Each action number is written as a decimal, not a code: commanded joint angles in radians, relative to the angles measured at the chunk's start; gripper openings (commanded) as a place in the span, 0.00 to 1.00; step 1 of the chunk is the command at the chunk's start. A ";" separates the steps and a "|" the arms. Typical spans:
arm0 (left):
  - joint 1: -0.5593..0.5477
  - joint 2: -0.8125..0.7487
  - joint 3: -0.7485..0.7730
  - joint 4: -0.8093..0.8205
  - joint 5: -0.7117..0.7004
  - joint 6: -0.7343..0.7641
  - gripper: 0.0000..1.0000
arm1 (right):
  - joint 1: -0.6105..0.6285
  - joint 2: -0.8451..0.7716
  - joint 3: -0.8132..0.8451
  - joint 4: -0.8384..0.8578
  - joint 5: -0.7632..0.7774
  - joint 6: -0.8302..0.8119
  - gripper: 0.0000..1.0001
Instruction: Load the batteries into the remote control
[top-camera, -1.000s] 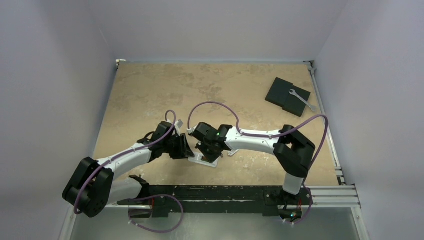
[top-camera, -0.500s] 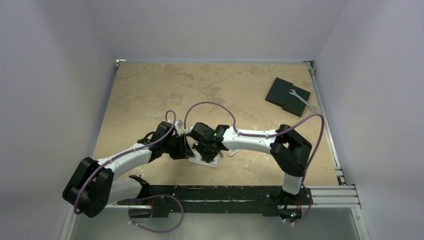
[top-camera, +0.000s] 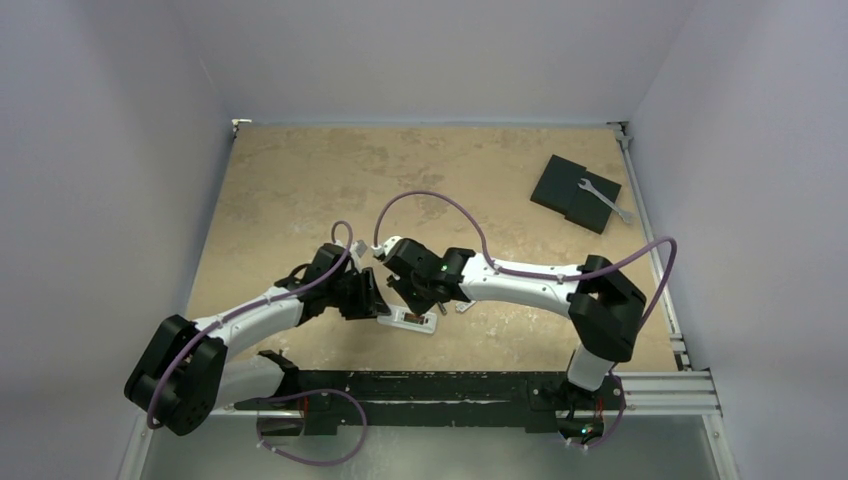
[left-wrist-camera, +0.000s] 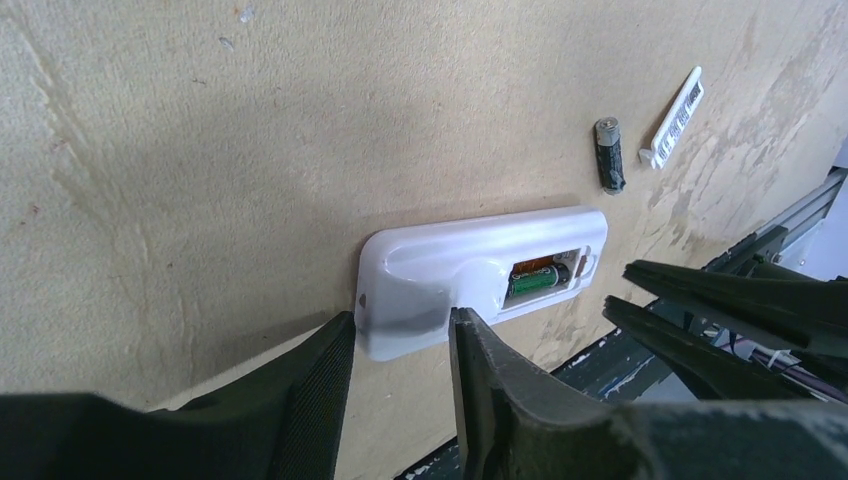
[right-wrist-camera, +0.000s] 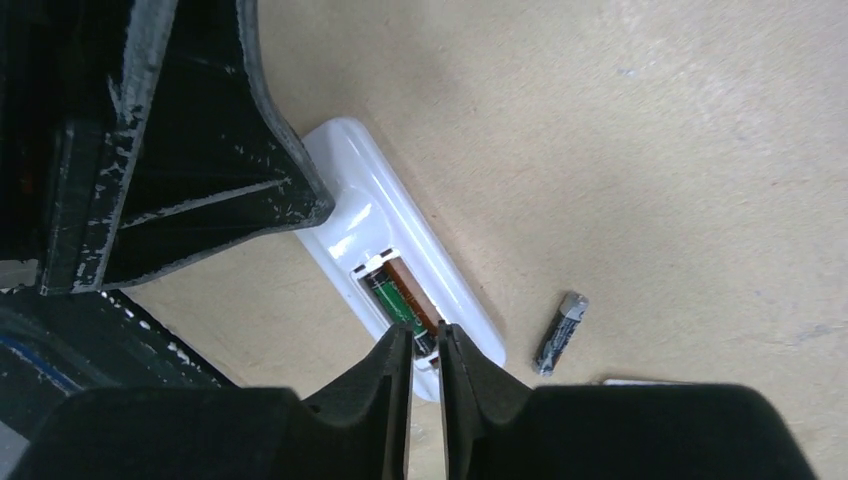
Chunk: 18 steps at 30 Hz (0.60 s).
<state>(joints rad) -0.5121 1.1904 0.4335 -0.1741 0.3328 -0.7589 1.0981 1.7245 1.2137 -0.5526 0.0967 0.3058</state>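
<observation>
The white remote control (left-wrist-camera: 450, 265) (right-wrist-camera: 345, 215) (top-camera: 410, 320) lies face down with its battery bay uncovered. One green battery (left-wrist-camera: 537, 281) (right-wrist-camera: 397, 297) sits in the bay, beside a bare orange slot. A second, dark battery (left-wrist-camera: 609, 153) (right-wrist-camera: 559, 333) lies loose on the table to the right of the remote. My left gripper (left-wrist-camera: 400, 330) (top-camera: 378, 305) is partly open around the remote's closed end, one finger on each side. Just above the bay's end, my right gripper (right-wrist-camera: 424, 335) (top-camera: 420, 303) is open by a narrow gap and holds nothing.
A thin white battery cover (left-wrist-camera: 672, 118) (top-camera: 463, 306) lies just past the loose battery. At the back right, a silver wrench (top-camera: 604, 200) rests on a black square pad (top-camera: 565, 185). A black rail (top-camera: 430, 385) runs along the table's near edge.
My right gripper's jaws have parted slightly from shut, and its wrist has shifted a little over the remote. The right elbow has swung to the right. The left arm has stayed put.
</observation>
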 joint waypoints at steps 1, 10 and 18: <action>-0.006 -0.029 0.021 -0.012 -0.005 0.010 0.42 | -0.017 -0.049 -0.031 0.038 0.064 0.002 0.26; -0.010 -0.083 0.029 -0.078 -0.031 -0.023 0.54 | -0.046 -0.058 -0.085 0.093 0.088 -0.014 0.41; -0.052 -0.129 0.009 -0.079 -0.009 -0.104 0.55 | -0.070 -0.045 -0.100 0.134 0.125 -0.025 0.42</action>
<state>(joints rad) -0.5400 1.0901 0.4355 -0.2573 0.3107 -0.8078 1.0397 1.6978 1.1217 -0.4698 0.1696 0.2939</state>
